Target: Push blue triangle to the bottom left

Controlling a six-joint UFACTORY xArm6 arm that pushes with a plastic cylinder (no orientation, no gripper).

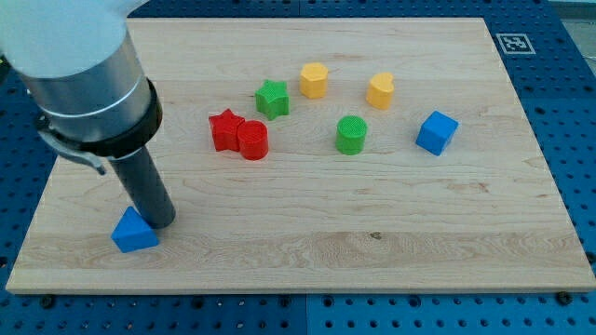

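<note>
Bright, even overhead light; sharp picture.

The pale wooden counter [391, 242] is evenly lit with no glare, and the small coloured blocks cast only short, soft shadows. The large grey-and-white arm housing [79, 65] at the view's top left looks slightly soft and overexposed on its white upper part.

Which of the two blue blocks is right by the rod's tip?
The blue triangle block at the board's bottom left, touching my tip; the blue cube sits far right.

Blocks, eight in all:
- Blue, two: triangle [134, 232], cube [436, 132].
- Red, two: star [224, 129], cylinder [252, 140].
- Green, two: star [272, 98], cylinder [351, 135].
- Yellow, two: hexagon [314, 80], heart-like block [380, 90].
</note>
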